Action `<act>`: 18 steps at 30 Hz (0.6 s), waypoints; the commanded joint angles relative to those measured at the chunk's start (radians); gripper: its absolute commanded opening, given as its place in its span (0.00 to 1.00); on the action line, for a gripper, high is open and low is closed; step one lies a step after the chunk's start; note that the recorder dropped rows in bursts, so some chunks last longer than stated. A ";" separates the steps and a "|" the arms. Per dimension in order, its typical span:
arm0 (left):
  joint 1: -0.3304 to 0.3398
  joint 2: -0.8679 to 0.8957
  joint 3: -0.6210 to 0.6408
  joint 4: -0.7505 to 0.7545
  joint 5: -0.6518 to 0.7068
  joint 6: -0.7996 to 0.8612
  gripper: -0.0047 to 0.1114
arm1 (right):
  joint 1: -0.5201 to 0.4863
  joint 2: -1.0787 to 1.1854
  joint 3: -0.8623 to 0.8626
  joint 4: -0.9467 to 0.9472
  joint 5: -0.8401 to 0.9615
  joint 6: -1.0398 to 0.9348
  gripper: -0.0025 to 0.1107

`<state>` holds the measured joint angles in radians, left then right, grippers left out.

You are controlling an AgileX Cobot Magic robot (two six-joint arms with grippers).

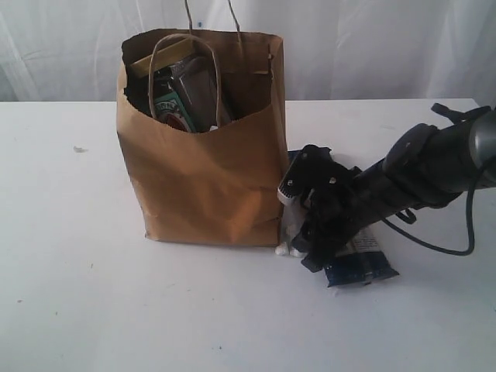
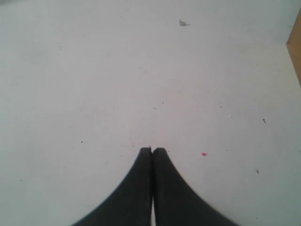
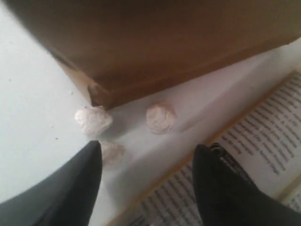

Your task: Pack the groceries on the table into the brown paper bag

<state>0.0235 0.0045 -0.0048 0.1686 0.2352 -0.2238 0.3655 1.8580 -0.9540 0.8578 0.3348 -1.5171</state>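
Right claw (image 3: 149,148): black fingers (image 3: 75,197) nearest the lens, spread apart, nothing between them. One finger stands over a printed sheet, the other over bare table (image 3: 28,117).

Right arm (image 1: 434,159): enters from the right edge of the exterior view and slopes down to the claw (image 1: 298,229), low beside the bag's lower right corner.

Noodle packet (image 1: 360,267): dark blue, flat on the table under the claw, right of centre. The right wrist view best shows its lines of small print (image 3: 263,136), too blurred to read.

Crumbs (image 3: 93,120): three white lumps, at the bag's foot.

Paper bag (image 1: 201,178): brown, upright, centre, cord handles (image 1: 186,70) up. Inside the open top, a clear jar (image 1: 198,85) and a green label, writing illegible.

Left claw (image 2: 151,149): fingers pressed together, empty, above bare table (image 2: 94,70); outside the exterior view.
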 commanded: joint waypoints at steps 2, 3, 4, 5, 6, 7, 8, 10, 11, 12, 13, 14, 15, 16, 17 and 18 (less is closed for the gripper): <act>-0.002 -0.004 0.005 -0.004 -0.004 0.001 0.04 | -0.006 0.019 -0.003 0.097 -0.024 -0.114 0.50; -0.002 -0.004 0.005 -0.004 -0.004 0.001 0.04 | -0.006 0.024 -0.003 0.128 -0.017 -0.147 0.50; -0.002 -0.004 0.005 -0.004 -0.004 0.001 0.04 | -0.006 0.031 -0.003 0.161 -0.013 -0.177 0.50; -0.002 -0.004 0.005 -0.004 -0.004 0.001 0.04 | -0.006 0.040 -0.003 0.184 -0.008 -0.204 0.50; -0.002 -0.004 0.005 -0.004 -0.004 0.001 0.04 | -0.006 0.045 -0.003 0.192 -0.008 -0.218 0.50; -0.002 -0.004 0.005 -0.004 -0.004 0.001 0.04 | -0.006 0.051 -0.003 0.192 -0.009 -0.223 0.50; -0.002 -0.004 0.005 -0.004 -0.004 0.001 0.04 | -0.006 0.053 -0.003 0.192 -0.015 -0.228 0.50; -0.002 -0.004 0.005 -0.004 -0.004 0.001 0.04 | -0.006 0.057 -0.003 0.196 -0.030 -0.229 0.50; -0.002 -0.004 0.005 -0.004 -0.004 0.001 0.04 | -0.006 0.057 -0.003 0.202 -0.041 -0.229 0.50; -0.002 -0.004 0.005 -0.004 -0.004 0.001 0.04 | -0.006 0.057 -0.003 0.207 -0.054 -0.229 0.50; -0.002 -0.004 0.005 -0.004 -0.004 0.001 0.04 | -0.006 0.057 -0.003 0.210 -0.064 -0.232 0.50; -0.002 -0.004 0.005 -0.004 -0.004 0.001 0.04 | -0.006 0.057 -0.003 0.217 -0.075 -0.232 0.50; -0.002 -0.004 0.005 -0.004 -0.004 0.001 0.04 | -0.006 0.057 -0.003 0.219 -0.080 -0.232 0.50; -0.002 -0.004 0.005 -0.004 -0.004 0.001 0.04 | -0.006 0.057 -0.003 0.222 -0.084 -0.234 0.50; -0.002 -0.004 0.005 -0.004 -0.004 0.001 0.04 | -0.006 0.057 -0.004 0.222 -0.086 -0.234 0.49; -0.002 -0.004 0.005 -0.004 -0.004 0.001 0.04 | -0.006 0.060 -0.007 0.222 -0.086 -0.234 0.48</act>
<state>0.0235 0.0045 -0.0048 0.1686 0.2352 -0.2238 0.3655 1.9076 -0.9546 1.0695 0.2796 -1.7454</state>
